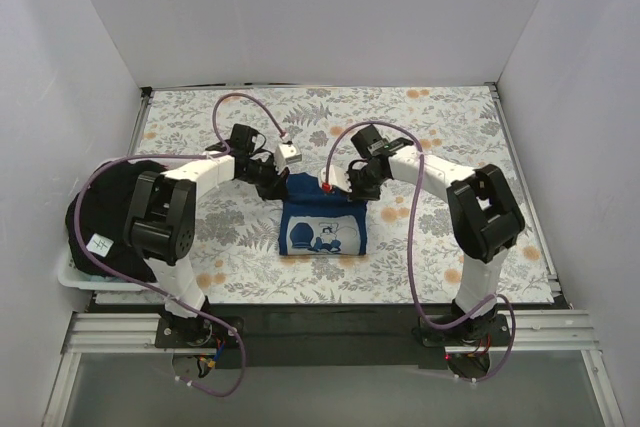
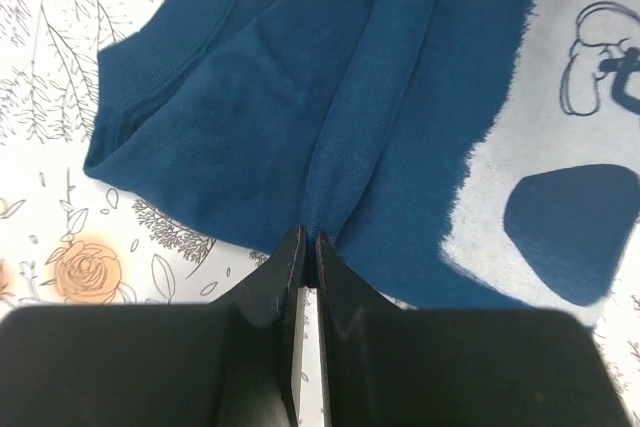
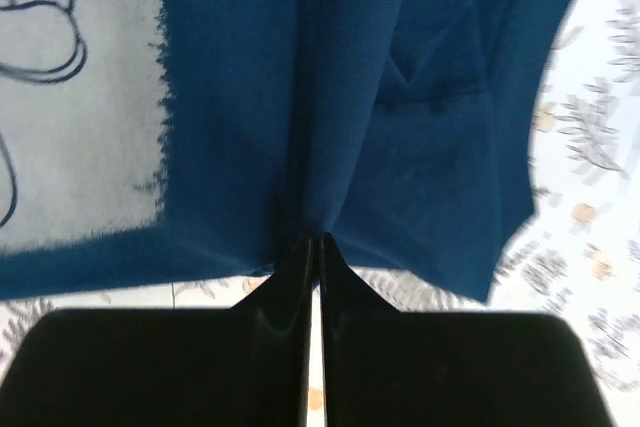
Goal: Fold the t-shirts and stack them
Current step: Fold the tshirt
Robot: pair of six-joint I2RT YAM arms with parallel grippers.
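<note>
Left gripper (image 2: 308,245) pinches a ridge of the blue printed t-shirt (image 1: 322,225) at its left edge; right gripper (image 3: 314,245) pinches the same ridge at the right edge (seemingly to fold it evenly), the shirt lying mid-table on the floral cloth (image 1: 450,117).

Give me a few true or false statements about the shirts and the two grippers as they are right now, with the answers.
1. The left gripper and the right gripper each pinch the blue printed t-shirt. True.
2. The shirt's white print faces down, out of sight. False: it faces up, on the part nearer the arm bases.
3. The black t-shirt is stacked on the blue one. False: it lies apart at the far left, beside the left arm.
4. The blue shirt rests on the floral cloth. True.
</note>
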